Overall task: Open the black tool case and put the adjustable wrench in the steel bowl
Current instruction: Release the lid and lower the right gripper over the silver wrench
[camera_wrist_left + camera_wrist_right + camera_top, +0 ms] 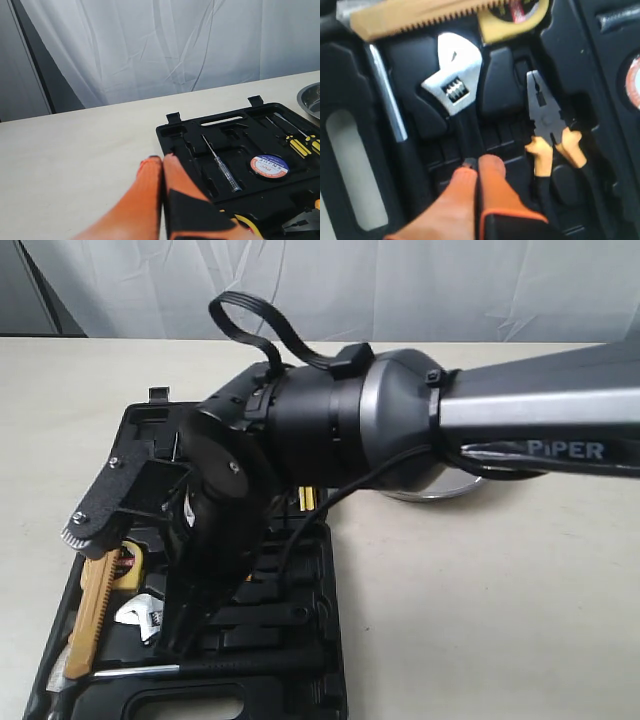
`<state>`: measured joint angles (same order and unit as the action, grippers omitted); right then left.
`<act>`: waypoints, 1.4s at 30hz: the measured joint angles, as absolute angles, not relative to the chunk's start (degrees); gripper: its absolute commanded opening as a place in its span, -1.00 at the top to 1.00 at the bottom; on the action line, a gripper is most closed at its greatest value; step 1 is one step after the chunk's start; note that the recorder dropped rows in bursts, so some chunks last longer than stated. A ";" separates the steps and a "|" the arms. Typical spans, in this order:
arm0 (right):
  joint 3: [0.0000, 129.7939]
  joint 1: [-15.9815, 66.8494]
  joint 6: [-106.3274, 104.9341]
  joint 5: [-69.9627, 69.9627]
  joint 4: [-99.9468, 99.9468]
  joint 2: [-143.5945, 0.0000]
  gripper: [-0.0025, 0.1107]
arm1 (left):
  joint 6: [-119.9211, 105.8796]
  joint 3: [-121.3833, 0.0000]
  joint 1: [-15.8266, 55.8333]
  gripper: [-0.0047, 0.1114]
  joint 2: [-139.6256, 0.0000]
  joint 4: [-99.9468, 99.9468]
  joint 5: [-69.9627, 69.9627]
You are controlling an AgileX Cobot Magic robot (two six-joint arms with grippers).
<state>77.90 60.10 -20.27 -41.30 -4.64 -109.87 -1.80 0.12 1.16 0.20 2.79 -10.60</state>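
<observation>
lying in one case [332, 625]: one wrench [455, 75], one pliers [545, 120]

Grey forearm [540, 420] with white "PiPER" lettering [565, 449], widening into a silver collar [395, 410] and a thick black wrist housing [300, 425]. Flat black ribbon cable [245, 320] looped over the wrist, thinner black wire [285, 550] beneath. Orange fingers with black patches on right gripper [476, 167] and left gripper [162, 159]. Black side plate [110, 490] by the right gripper, small screws, pale toothed edge.
</observation>
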 measured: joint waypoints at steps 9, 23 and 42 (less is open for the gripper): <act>77.90 59.60 -21.99 -39.41 -4.41 -115.16 0.97 | -1.80 0.12 1.16 0.91 0.20 2.79 -10.60; 77.90 59.60 -22.23 -34.61 -3.43 -117.57 0.97 | -1.80 0.12 1.16 0.91 0.20 2.79 -10.60; 77.90 59.60 -23.79 -36.46 -4.83 -117.97 0.17 | -1.80 0.12 1.16 0.91 0.20 2.79 -10.60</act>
